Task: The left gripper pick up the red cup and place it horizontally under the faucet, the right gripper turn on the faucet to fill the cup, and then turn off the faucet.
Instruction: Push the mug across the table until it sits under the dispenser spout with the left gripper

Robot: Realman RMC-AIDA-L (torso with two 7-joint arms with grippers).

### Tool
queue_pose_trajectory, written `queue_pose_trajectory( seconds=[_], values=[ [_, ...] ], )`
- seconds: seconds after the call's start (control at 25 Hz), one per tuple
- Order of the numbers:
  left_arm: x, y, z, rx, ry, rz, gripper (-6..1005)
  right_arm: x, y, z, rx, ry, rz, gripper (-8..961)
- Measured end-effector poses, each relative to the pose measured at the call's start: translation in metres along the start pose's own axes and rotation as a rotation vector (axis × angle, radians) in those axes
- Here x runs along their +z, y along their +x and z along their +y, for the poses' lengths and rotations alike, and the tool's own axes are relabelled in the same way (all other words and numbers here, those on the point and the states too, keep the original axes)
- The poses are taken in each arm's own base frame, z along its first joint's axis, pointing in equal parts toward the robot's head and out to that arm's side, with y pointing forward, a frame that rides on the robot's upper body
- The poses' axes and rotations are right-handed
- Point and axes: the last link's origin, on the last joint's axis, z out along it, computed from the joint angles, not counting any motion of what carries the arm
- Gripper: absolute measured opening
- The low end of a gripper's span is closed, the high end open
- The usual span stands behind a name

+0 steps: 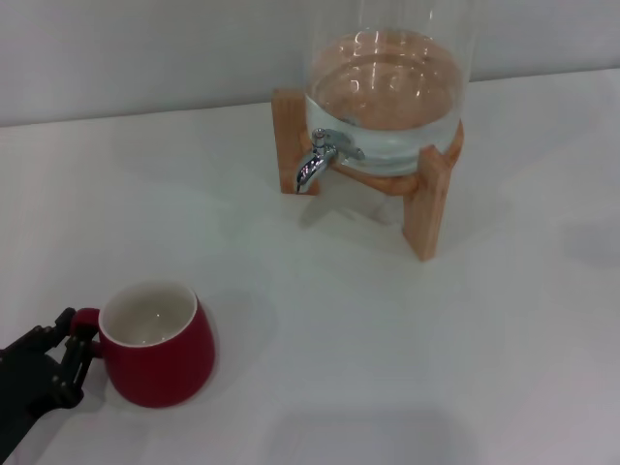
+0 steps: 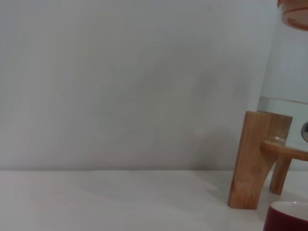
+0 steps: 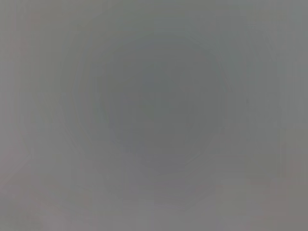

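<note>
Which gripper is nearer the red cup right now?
Left. The left gripper is at the red cup, its fingers around the handle on the cup's left side. The right gripper appears in no view.

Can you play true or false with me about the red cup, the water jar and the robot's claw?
1. The red cup stands upright on the table. True.
2. The cup is right under the faucet. False: it stands far from it, near the left gripper.
3. The jar has water in it. True.
4. The cup is full of water. False: its inside looks empty.
5. The left gripper is at the cup's handle. True.
6. The right gripper is touching the faucet. False: it is not in view.
</note>
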Motion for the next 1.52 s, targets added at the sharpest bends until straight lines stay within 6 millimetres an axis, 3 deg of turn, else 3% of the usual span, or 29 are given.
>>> queue_pose_trajectory(
  seconds=[0.64,0.96,1.52],
  values=[
    [0.000,0.008,0.003,0.009,-0.031,0.049,192,-0.001,0.001,0.000,0.003,-0.001,0.001,721],
    [0.004,0.020,-0.005,0.021,-0.046,0.066,192,-0.004,0.003,-0.001,0.007,0.004,0.004,721],
    [0.038,0.034,-0.008,0.024,-0.098,0.035,191,-0.008,0.003,0.002,0.027,-0.032,-0.014,721]
  ],
)
